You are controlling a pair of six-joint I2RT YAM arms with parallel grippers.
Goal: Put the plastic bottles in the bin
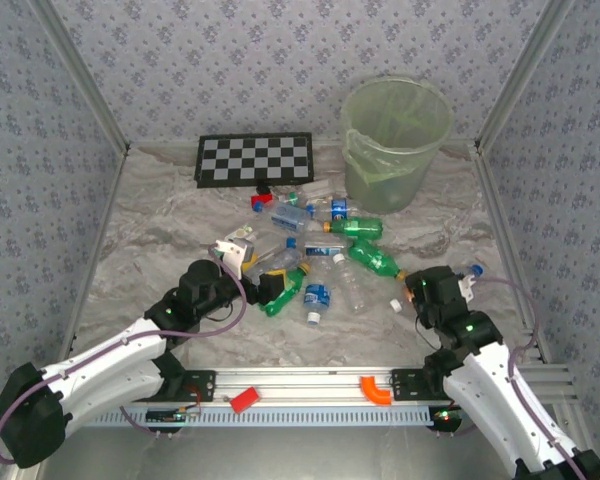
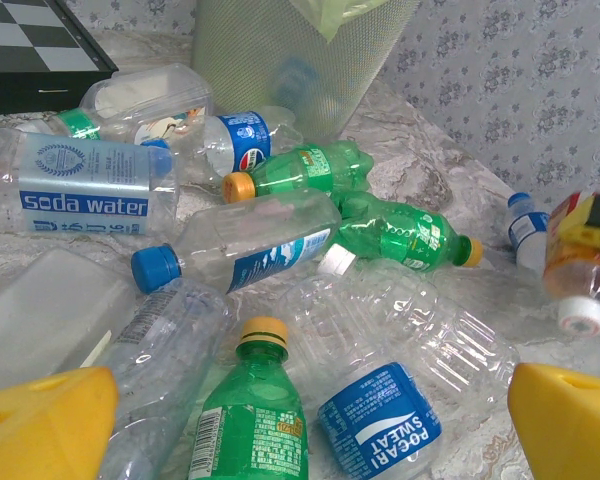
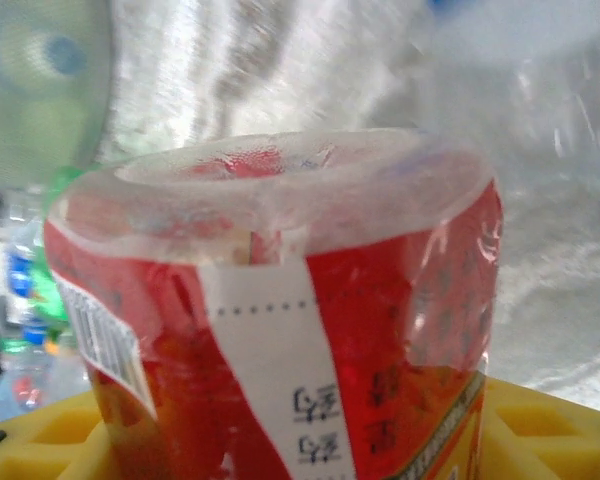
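Several plastic bottles (image 1: 320,255) lie in a heap mid-table, green ones with yellow caps (image 1: 372,260) among clear ones with blue labels. My left gripper (image 1: 267,286) hangs open at the heap's near left side. Its yellow fingertips (image 2: 40,425) stand wide around a green bottle (image 2: 250,415) and a clear Pocari Sweat bottle (image 2: 380,420), touching neither. My right gripper (image 1: 413,292) is shut on a red-labelled bottle (image 3: 280,300) with a white cap (image 2: 582,314), to the right of the heap. The pale-green bin (image 1: 395,145) stands at the back right.
A black-and-white chequered board (image 1: 255,158) lies at the back, with a small red block (image 1: 262,199) in front of it. A lone clear bottle with a blue cap (image 1: 470,270) lies by the right wall. Patterned walls enclose the table on three sides.
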